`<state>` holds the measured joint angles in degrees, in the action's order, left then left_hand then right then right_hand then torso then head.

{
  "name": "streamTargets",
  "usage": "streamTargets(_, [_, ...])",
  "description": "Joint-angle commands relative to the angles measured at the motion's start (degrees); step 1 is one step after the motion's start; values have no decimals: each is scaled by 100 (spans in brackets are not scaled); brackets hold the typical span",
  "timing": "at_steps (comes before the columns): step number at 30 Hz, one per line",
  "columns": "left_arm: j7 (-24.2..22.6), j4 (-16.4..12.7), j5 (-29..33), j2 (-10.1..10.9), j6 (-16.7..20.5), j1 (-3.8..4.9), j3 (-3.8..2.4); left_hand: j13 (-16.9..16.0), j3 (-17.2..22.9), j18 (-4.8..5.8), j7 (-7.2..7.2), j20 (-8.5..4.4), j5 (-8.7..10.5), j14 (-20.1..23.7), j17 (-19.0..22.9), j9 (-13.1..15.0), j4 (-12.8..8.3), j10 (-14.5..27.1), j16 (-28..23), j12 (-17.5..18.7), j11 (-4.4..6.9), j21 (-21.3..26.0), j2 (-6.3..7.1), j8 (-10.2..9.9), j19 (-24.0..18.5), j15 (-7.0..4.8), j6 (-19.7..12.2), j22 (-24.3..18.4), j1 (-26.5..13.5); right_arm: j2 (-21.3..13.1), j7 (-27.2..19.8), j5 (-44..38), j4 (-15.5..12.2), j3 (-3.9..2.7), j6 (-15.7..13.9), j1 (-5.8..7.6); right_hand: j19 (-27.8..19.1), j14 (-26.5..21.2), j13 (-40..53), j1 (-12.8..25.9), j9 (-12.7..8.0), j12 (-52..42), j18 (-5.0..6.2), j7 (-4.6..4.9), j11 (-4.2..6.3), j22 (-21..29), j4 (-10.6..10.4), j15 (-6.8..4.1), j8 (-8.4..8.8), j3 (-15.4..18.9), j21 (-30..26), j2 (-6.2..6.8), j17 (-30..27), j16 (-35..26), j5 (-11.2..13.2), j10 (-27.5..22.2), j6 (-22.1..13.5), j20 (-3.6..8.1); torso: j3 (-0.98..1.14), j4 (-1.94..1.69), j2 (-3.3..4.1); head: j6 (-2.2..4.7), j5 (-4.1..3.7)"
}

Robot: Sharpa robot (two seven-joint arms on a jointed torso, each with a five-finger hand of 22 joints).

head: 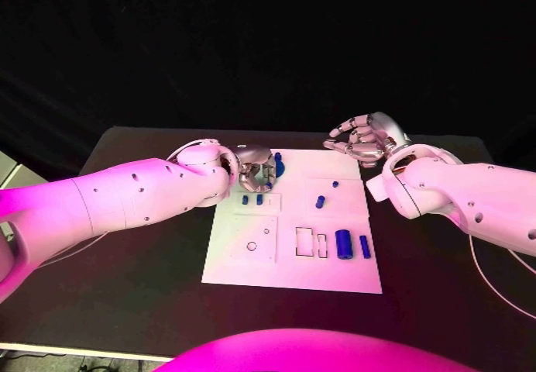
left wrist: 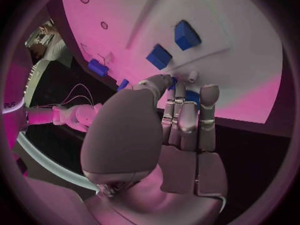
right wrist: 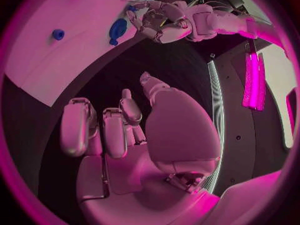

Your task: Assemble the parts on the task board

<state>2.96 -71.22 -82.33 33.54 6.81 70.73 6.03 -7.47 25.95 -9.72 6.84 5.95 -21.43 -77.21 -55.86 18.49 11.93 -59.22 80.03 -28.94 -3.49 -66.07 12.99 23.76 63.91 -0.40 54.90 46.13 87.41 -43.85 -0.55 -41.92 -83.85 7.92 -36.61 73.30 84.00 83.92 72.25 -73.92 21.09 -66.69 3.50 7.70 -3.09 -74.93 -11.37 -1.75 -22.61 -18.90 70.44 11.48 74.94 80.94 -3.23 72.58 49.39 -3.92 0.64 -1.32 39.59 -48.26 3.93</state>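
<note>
The left arm [head: 123, 198] reaches in over the black counter [head: 146, 271] and its left hand [head: 255, 169] sits at the far left corner of the white task board [head: 240, 260]. From the left wrist view its fingers [left wrist: 187, 117] are curled down together onto the board's far edge, thumb and fingertip holding a small blue piece between them. In the head view a separate blue disc with a knob shows just beside the hand, on its inner side, near the board's far rim. Just on the near side of the hand two small blue pegs [head: 252, 200] stand side by side on the board, apart from the fingers. Farther along, toward the board's middle, a short blue piece [head: 321, 202] lies alone, with a tiny blue piece [head: 335, 184] beyond it. Nearer the robot, a thick blue cylinder [head: 344, 243] and a slim blue bar [head: 365, 246] lie next to each other beside two rectangular cut-outs [head: 305, 241]. The right hand [head: 359, 139] hovers past the board's far right corner, over the counter and clear of every part; its fingers [right wrist: 115, 132] are loosely bent and apart, holding nothing.
</note>
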Motion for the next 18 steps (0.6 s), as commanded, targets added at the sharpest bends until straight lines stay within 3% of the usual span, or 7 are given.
streamTargets(1, [-146, -106, 263, 69, 85, 2, -45, 10, 19, 108, 3, -4, 24, -36, 26, 10, 5, -49, 25, 44, 4, -17, 13, -40, 18, 10, 53, -3, -60, -6, -43, -35, -7, -1, 91, -3, 20, 284, 6, -52, -8, -8, 45, 6, 7, -306, -3, 35, -17, 34, 1, 1, 251, -34, -15, -13, -36, -44, -4, -11, -2, 12, -17])
streamTargets(9, [-138, -396, 469, 400, 67, 3, -191, 14, 28, 110, 7, -3, 22, -45, 8, 17, -2, -69, 30, 66, 2, -24, 11, -47, 26, 11, 62, 10, -68, -17, -40, -35, -3, -1, 97, -3, 20, 284, 6, -52, -8, -8, 45, 6, 7, -306, -3, 35, -17, 34, 1, 1, 251, -34, -15, -13, -36, -44, 0, -11, -5, 5, -2])
streamTargets(18, [-32, -414, 493, 623, -122, 4, -223, 16, 35, 112, 6, -3, 21, -45, 12, 22, -11, -82, 30, 84, 2, -30, 15, -54, 32, 11, 67, 21, -69, -26, -34, -37, -1, -1, 96, -4, 20, 284, 6, -52, -8, -8, 45, 6, 7, -306, -3, 35, -17, 34, 1, 1, 251, -34, -15, -13, -36, -44, 0, -13, 2, -8, 18])
